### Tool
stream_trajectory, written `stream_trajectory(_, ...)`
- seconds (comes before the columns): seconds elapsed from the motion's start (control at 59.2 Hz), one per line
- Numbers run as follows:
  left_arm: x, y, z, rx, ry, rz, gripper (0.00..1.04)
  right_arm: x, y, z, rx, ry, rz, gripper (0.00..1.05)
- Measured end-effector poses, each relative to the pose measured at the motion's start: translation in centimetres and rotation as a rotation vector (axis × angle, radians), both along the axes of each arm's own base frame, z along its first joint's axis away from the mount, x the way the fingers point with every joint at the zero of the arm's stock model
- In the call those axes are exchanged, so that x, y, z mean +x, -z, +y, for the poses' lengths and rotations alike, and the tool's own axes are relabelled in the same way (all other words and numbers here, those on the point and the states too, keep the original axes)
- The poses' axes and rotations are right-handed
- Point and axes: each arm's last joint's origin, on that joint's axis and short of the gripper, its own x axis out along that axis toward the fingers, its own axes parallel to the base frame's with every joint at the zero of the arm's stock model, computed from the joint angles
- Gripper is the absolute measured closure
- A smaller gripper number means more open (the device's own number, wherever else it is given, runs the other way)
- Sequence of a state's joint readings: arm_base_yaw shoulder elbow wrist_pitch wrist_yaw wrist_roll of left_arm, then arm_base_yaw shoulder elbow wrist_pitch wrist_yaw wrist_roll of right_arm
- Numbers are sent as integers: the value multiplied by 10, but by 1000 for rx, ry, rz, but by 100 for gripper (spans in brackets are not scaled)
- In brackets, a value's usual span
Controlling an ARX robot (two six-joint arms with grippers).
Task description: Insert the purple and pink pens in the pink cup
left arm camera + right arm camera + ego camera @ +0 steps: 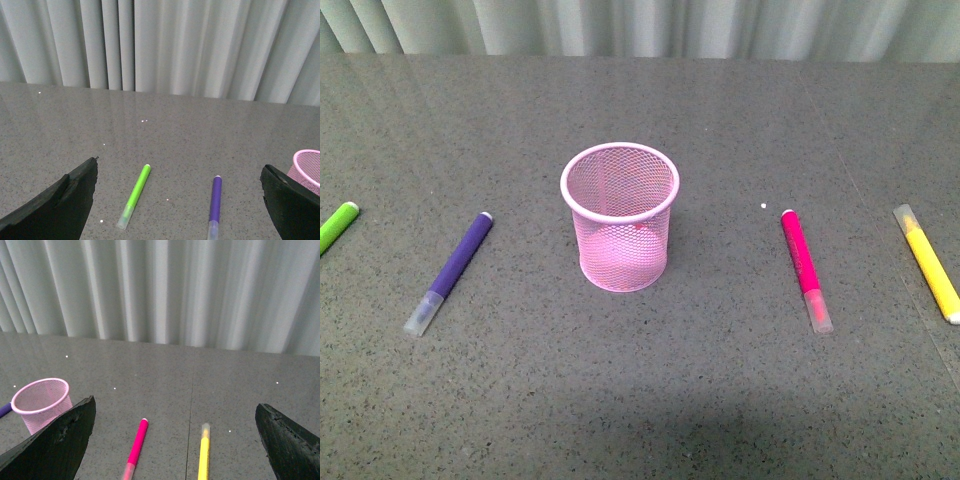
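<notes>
The left gripper [178,166] shows only in its own wrist view, its two dark fingers [60,205] spread wide apart and gripping nothing, with the table seen between them. Furthest left on the grey speckled table [640,400] lies the green marker [337,227], cut off by the edge of the front view, its white end pointing away from the robot. Well apart from it to the right lies the purple pen [455,268], flat and slanted, its clear cap at the near end and its white end at the far end. In the left wrist view these two lie side by side, not touching, the green marker [135,195] and the purple pen [215,200]. Bare table separates the purple pen from the pink cup [620,255], which stands upright in the middle with its mouth open upward. A small white speck [763,206] sits on the table right of the cup, just beside the far end of the pink pen [805,268]. That pen lies flat, slightly slanted, its clear cap toward the robot, apart from the cup with bare table between them. Further right lies the yellow marker [928,262], at a similar slant and well apart from the pink pen. The right gripper [175,404] shows only in its own wrist view, fingers [60,440] spread wide and gripping nothing. A pale pleated curtain [640,25] hangs behind the table's far edge.
</notes>
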State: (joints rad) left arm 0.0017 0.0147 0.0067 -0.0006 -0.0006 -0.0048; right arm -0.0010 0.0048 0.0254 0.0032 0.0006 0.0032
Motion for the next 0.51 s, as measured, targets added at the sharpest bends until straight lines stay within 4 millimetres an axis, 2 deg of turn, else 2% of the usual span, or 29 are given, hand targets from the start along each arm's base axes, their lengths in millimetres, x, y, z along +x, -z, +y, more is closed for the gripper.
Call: stream_trajectory(0.507, 0, 0, 0, 0, 0, 0, 8, 0, 0, 0, 0, 0, 0, 7)
